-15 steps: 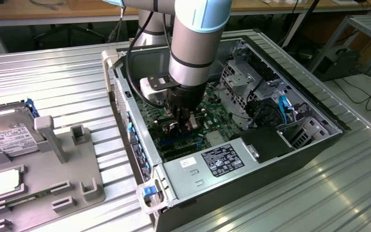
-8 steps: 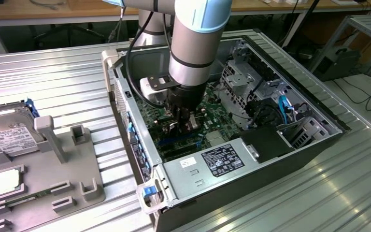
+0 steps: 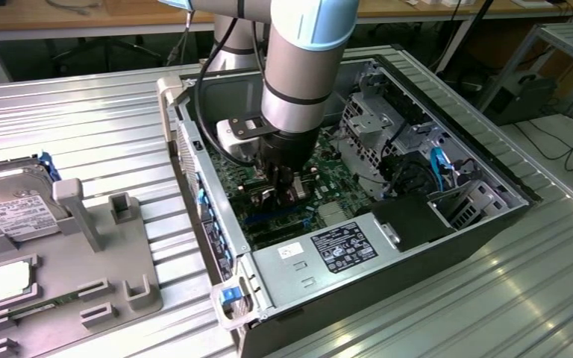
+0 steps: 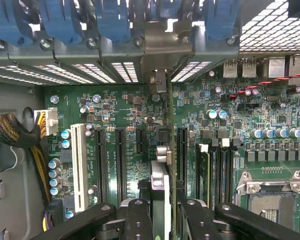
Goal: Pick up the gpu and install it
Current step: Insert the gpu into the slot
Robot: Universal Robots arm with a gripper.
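A: Gripper (image 4: 160, 220) status?

B: Partly closed on the gpu (image 4: 162, 180). In the wrist view the two black fingers (image 4: 138, 220) sit on either side of the card, which stands on edge between them, green board edge and silver bracket end showing.

A: Where is the card in relation to the machine?

B: Down inside the open computer case (image 3: 465, 142), over the green motherboard (image 4: 125, 120). The card's edge runs in line with the row of long black expansion slots (image 4: 121, 165), beside the white slot (image 4: 79, 165). Whether it is seated in a slot or only just above, I cannot tell.

A: And from the exterior view?

B: The arm (image 3: 301, 67) reaches straight down into the case, gripper (image 3: 280, 190) low over the board near the middle. The power supply (image 3: 342, 246) with its label lies toward the case's near end.

A: Anything else on the surface (image 3: 87, 112)?

B: On the exterior view's left, a grey holder tray (image 3: 117, 291) carries a silver hard drive (image 3: 13, 205) with a white label and a small square processor chip (image 3: 10, 280). Both are well apart from the case.
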